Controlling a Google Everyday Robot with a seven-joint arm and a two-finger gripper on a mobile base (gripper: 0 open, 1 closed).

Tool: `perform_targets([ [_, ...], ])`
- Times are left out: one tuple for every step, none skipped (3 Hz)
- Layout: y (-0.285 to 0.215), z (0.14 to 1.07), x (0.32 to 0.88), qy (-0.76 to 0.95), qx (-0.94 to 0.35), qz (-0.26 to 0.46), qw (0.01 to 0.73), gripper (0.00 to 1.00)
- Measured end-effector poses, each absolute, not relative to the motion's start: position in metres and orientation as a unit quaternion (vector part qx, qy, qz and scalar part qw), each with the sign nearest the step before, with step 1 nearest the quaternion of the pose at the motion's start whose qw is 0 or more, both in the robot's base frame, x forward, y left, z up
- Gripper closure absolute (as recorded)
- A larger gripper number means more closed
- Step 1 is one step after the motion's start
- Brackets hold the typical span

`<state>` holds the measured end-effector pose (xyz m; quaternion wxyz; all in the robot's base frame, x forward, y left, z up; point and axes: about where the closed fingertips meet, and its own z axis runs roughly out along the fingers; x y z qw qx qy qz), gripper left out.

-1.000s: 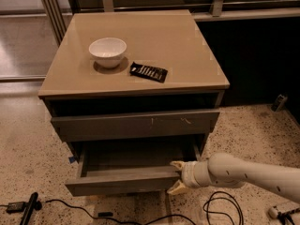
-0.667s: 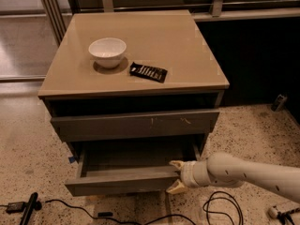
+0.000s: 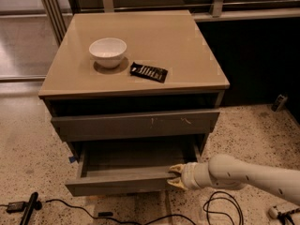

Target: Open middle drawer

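Observation:
The middle drawer is a plain dark grey handleless drawer, pulled out partway from the cabinet so that its shallow grey box shows. My gripper comes in from the lower right on a white arm. It sits at the right end of the drawer's front panel, with its pale fingertips closed over the panel's edge. Above it the widest grey drawer, with pale scratch marks, is pushed in. No drawer shows below the middle one.
The tan cabinet top holds a white bowl and a black packet. Black cables lie on the speckled floor under my arm, and a black tool lies at the lower left. A dark wall stands to the right.

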<state>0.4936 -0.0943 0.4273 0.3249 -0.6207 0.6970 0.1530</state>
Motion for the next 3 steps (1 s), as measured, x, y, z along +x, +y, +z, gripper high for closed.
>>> perform_targets([
  [-0.102,0.428,0.479,0.697,-0.617,0.155,0.332,0.98],
  [-0.102,0.431,0.479,0.697,-0.617,0.155,0.332,1.00],
  [-0.107,0.430,0.465,0.700,-0.610,0.157,0.336,1.00],
])
